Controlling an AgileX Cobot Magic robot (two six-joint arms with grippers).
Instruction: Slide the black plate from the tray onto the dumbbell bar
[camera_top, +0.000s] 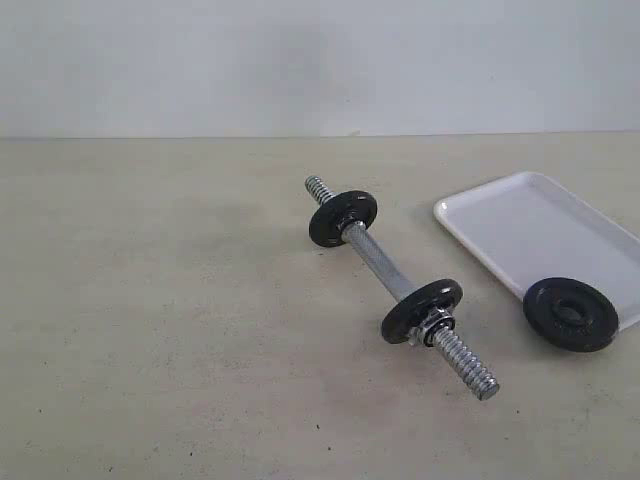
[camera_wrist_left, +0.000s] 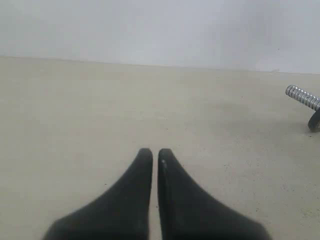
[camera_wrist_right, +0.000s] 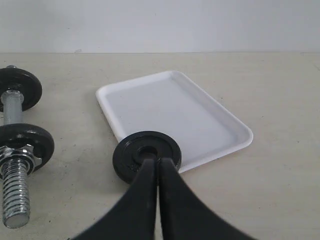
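Observation:
The black plate (camera_top: 570, 313) lies flat at the near corner of the white tray (camera_top: 530, 230), overhanging its rim. The dumbbell bar (camera_top: 380, 265) lies slantwise on the table to the left of the tray. It carries two black discs (camera_top: 342, 217) (camera_top: 421, 309), with a collar nut and bare thread toward the front. Neither gripper shows in the exterior view. In the right wrist view my right gripper (camera_wrist_right: 159, 161) is shut and empty, its tips in line with the plate (camera_wrist_right: 131, 155) but short of it. My left gripper (camera_wrist_left: 152, 151) is shut over bare table, far from the bar's threaded end (camera_wrist_left: 302, 96).
The rest of the tray (camera_wrist_right: 170, 107) holds nothing. The table is a beige speckled surface that ends at a pale wall behind. The bar's near threaded end (camera_wrist_right: 15, 187) points toward the front edge.

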